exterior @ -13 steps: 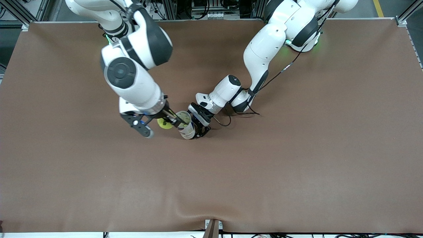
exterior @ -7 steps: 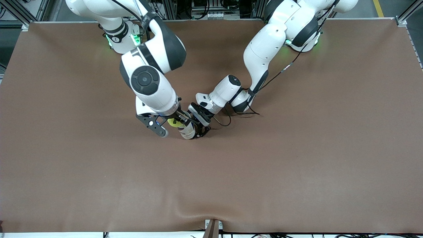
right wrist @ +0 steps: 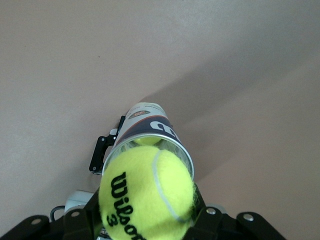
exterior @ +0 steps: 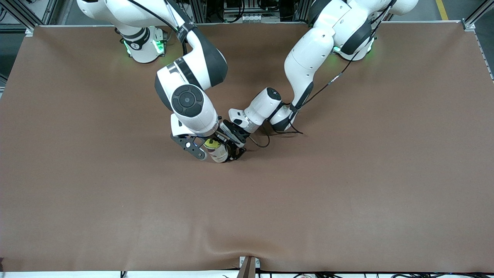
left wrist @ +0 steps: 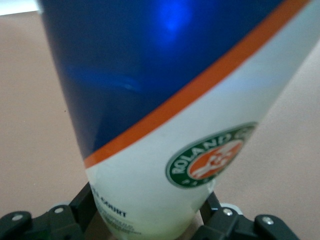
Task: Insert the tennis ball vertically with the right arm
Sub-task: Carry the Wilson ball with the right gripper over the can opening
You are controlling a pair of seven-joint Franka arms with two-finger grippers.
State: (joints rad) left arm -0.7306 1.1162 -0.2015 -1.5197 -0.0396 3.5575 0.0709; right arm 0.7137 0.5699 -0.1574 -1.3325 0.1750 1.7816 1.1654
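While left hand (exterior: 230, 148) clamps the upright can (exterior: 218, 153) on the counter (exterior: 347, 193), right hand (right wrist: 150, 220) grips tennis ball (right wrist: 147, 195) over its mouth; off-center release could bounce off the rim.

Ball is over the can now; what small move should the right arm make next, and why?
Probably lower it straight down. The right hand holds the ball just above the can's open mouth, not yet inside, with another ball already in it. The left hand grips the upright can.
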